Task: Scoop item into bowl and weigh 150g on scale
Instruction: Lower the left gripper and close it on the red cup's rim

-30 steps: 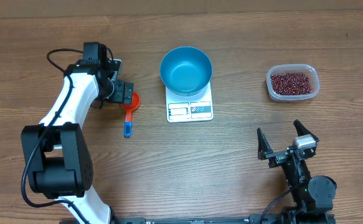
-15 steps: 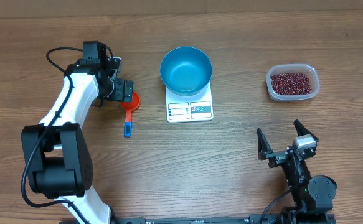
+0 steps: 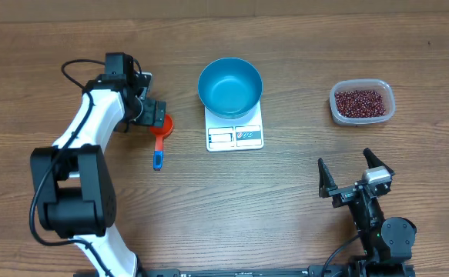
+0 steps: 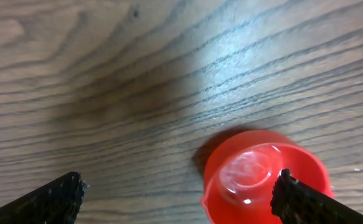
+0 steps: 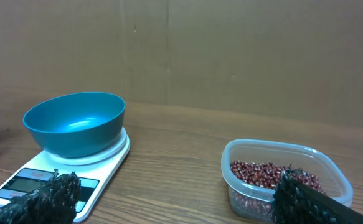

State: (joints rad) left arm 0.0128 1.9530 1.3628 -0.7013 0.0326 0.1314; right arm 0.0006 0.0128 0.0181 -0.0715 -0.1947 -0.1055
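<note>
Beans (image 3: 360, 101) sit in their tub (image 3: 390, 115). I see left claw (image 3: 155, 115) spread, arm stretched over the scoop (image 3: 161, 128); right claw (image 3: 351, 171) spread, arm folded back.

Wood-grain tabletop (image 3: 232, 208), mid-brown, its grain running lengthwise. A plain brown wall (image 5: 243, 50) rises directly behind the tabletop's far edge. A soft glare (image 4: 243, 56) of light lies on the tabletop.

No writing was legible: the scale (image 3: 235, 145), near the worktop's (image 3: 286, 192) far edge, bore a display window (image 3: 221, 138) and a logo panel (image 3: 247, 135), both too small to read.
</note>
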